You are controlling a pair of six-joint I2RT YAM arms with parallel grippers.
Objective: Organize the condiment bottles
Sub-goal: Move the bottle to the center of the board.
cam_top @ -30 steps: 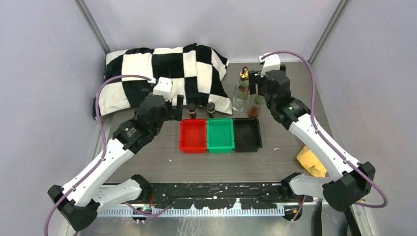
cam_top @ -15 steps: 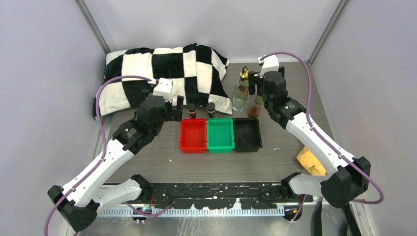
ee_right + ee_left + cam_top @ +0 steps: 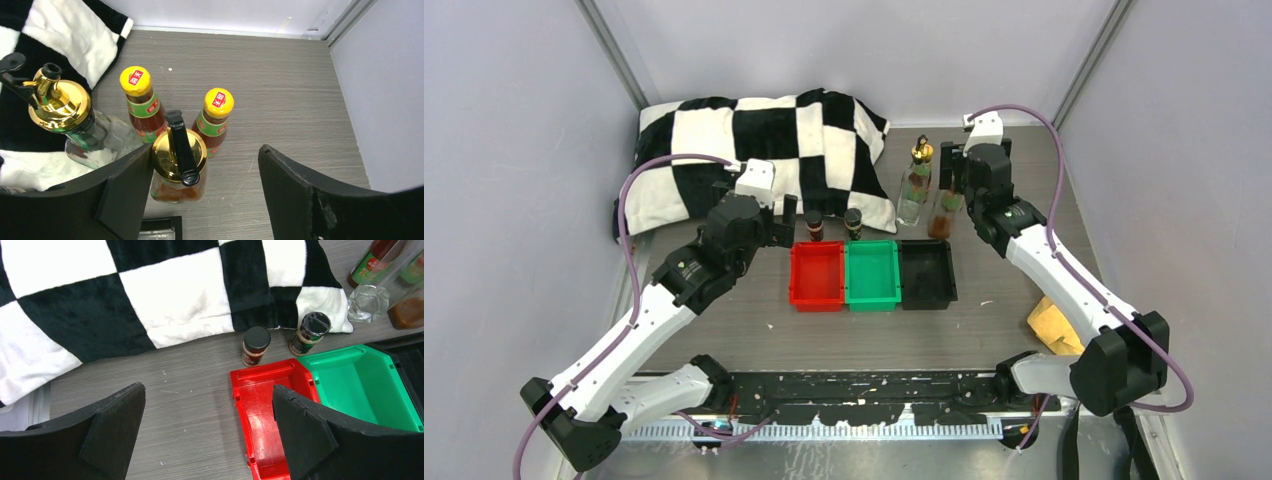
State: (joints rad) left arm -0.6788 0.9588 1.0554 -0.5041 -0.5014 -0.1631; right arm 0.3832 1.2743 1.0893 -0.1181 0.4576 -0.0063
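Observation:
Two short dark black-capped bottles (image 3: 814, 224) (image 3: 853, 222) stand just behind the red tray (image 3: 817, 280) and green tray (image 3: 871, 280). My left gripper (image 3: 786, 215) hovers left of them, open and empty (image 3: 207, 390). A clear glass bottle with a gold pourer (image 3: 60, 107) stands by the cloth. A second gold-topped bottle holding reddish sauce (image 3: 179, 165) stands between the open jaws of my right gripper (image 3: 205, 152), close against its left finger (image 3: 125, 190), with a wide gap to the other. Two reddish-brown yellow-capped bottles (image 3: 142, 102) (image 3: 215, 120) stand just behind it.
A black tray (image 3: 926, 275) sits right of the green one, directly in front of the glass bottles. A black-and-white checkered cloth (image 3: 764, 150) covers the back left. A yellow rag (image 3: 1056, 328) lies at the right, near my right arm. Grey walls close in both sides.
My right gripper has shifted slightly to the right and back over the sauce bottles, and its jaws have narrowed a little. The left arm has not moved.

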